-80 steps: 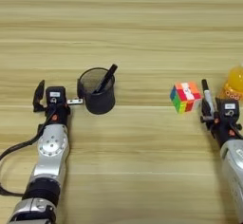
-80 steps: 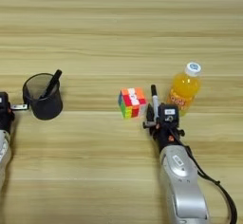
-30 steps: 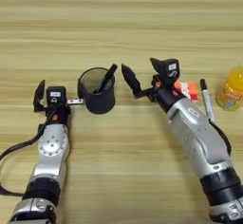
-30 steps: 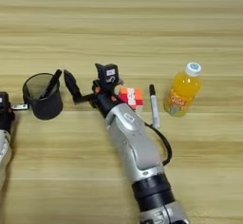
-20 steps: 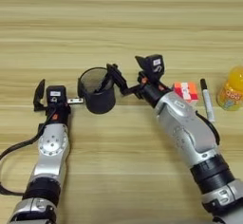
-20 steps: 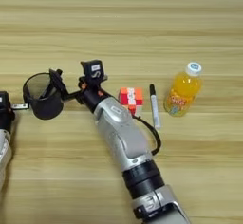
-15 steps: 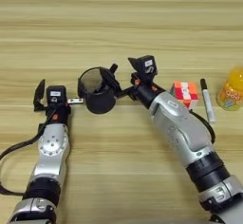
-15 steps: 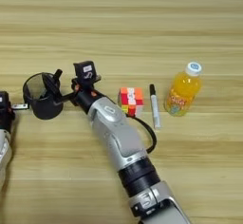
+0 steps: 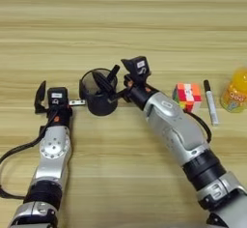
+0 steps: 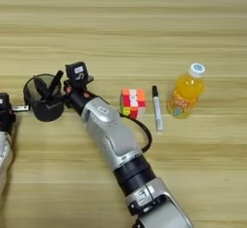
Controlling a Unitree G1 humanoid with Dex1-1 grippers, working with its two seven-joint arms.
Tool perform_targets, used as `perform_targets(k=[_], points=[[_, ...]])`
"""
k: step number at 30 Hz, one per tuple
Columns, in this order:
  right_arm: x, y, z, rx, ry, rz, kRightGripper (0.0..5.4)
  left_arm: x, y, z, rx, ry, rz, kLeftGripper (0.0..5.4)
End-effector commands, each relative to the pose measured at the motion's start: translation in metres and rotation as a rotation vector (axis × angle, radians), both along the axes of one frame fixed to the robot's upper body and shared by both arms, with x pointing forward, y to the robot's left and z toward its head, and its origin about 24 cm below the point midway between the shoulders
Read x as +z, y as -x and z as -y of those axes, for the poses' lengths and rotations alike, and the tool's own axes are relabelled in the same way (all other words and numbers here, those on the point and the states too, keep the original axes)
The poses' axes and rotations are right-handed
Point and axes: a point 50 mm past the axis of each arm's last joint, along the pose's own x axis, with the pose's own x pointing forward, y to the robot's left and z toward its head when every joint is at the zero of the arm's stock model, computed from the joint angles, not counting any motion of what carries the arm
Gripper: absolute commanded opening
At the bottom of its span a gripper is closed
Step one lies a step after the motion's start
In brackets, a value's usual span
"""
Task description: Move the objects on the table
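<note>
Right gripper (image 9: 107, 88) stretched across to the pen cup (image 9: 99, 99), fingers spread wide, one dipped inside the rim, one outside, gripping nothing; black pen (image 9: 113, 72) leaning in the cup. Left gripper (image 9: 55, 100) parked just left of the cup, fingers apart, empty. Further right on the table (image 10: 123, 24): puzzle cube (image 10: 132, 102), marker (image 10: 157, 107), juice bottle (image 10: 186, 92), upright.

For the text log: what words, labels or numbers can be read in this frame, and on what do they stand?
None can be read.
Orange-juice bottle: label print, blurred.
Right end effector: white sticker, too small to read.
Left end effector: white sticker, too small to read.
</note>
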Motion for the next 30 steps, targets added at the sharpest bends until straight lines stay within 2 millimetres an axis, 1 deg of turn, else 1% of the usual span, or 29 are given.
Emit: perform_targets(k=[1, 7, 18, 23, 29, 30], points=[[0.0046, 0.0122, -0.0276, 0.046, -0.122, -0.051, 5.37, -0.0018, -0.0012, 0.0042, -0.006, -0.003, -0.019, 5.4], [0.0023, 0.0125, -0.0312, 0.068, -0.146, -0.087, 5.37, -0.0018, -0.0008, 0.0042, -0.004, -0.003, -0.018, 5.4], [-0.0027, 0.0113, -0.0323, 0.067, -0.14, -0.108, 5.37, -0.0014, -0.0005, 0.0042, -0.004, -0.003, -0.016, 5.4], [-0.0044, 0.011, -0.0318, 0.068, -0.137, -0.116, 4.95, -0.0011, -0.0003, 0.0045, -0.004, -0.003, -0.015, 5.4], [-0.0036, 0.0108, -0.0313, 0.065, -0.138, -0.115, 4.3, -0.0012, -0.0001, 0.0044, -0.005, -0.004, -0.015, 5.4], [-0.0036, 0.0107, -0.0312, 0.064, -0.138, -0.115, 4.26, -0.0012, -0.0001, 0.0044, -0.005, -0.004, -0.015, 5.4]])
